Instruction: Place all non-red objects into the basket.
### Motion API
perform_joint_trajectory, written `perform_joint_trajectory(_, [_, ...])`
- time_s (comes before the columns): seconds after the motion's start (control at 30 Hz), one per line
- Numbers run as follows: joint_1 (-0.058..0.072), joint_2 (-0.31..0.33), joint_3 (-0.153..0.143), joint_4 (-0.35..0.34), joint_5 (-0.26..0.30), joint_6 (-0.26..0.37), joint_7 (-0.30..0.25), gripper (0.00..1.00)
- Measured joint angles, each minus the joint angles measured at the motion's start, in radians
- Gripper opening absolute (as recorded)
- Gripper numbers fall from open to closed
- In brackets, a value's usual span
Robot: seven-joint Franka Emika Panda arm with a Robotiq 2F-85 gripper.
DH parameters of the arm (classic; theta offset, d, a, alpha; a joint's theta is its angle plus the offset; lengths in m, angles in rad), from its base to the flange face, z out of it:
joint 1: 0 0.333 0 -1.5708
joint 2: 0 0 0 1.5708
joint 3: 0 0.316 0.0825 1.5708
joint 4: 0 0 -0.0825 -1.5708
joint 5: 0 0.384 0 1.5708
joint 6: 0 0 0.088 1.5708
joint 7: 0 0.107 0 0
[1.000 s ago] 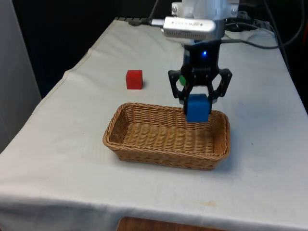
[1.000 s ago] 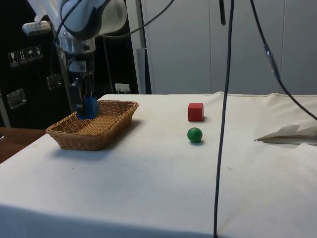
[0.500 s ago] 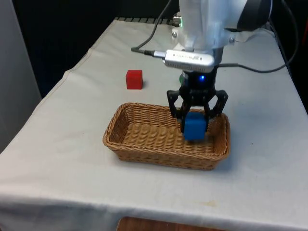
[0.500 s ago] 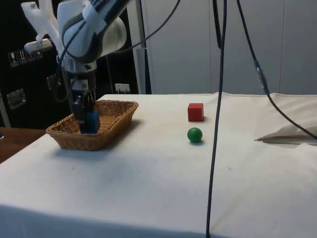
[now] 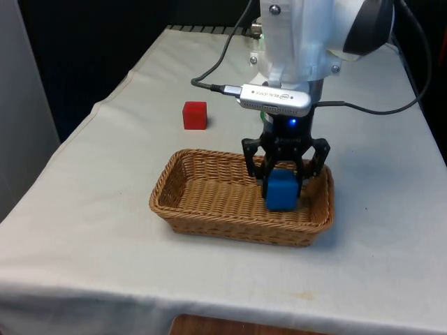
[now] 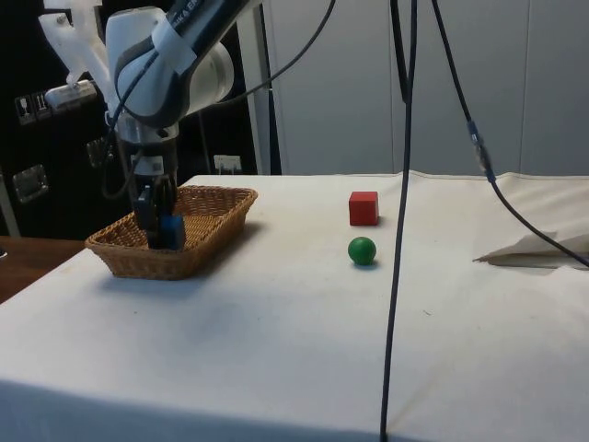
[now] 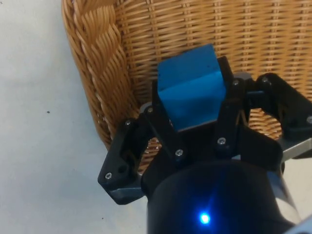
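Gripper (image 5: 283,183) pinches a blue cube (image 5: 281,190) low inside the wicker basket (image 5: 209,202) (near its end wall); releasing gently, clear of the rim, seems wisest.

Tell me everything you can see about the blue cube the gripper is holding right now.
The blue cube is a plain, solid-looking block, matte bright blue with crisp edges and no markings. It is clamped between the black fingers of the gripper, one on each of two opposite sides, and in the wrist view sits slightly twisted between them. It hangs low inside the wicker basket, near the end at the front view's right, close to the woven wall. Whether its underside touches the basket floor cannot be told.
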Motion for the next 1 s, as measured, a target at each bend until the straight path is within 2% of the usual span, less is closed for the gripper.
perform_joint_trajectory(0.13, [0.0,0.0,-0.001,0.001,0.0,0.0,-0.001,0.48])
perform_joint_trajectory(0.17, [-0.001,0.0,-0.001,0.001,0.0,0.0,-0.001,0.48])
perform_joint_trajectory(0.2, [-0.001,0.0,-0.001,0.001,0.0,0.0,-0.001,0.66])
perform_joint_trajectory(0.3, [-0.001,0.0,-0.001,0.001,0.0,0.0,-0.001,0.95])
perform_joint_trajectory(0.33, [-0.001,0.0,-0.001,0.001,0.0,0.0,-0.001,1.0])
perform_joint_trajectory(0.73, [-0.001,-0.011,-0.006,0.002,0.0,-0.011,-0.001,1.0])
perform_joint_trajectory(1.0, [0.003,-0.071,-0.02,-0.027,-0.008,-0.061,-0.005,1.0])
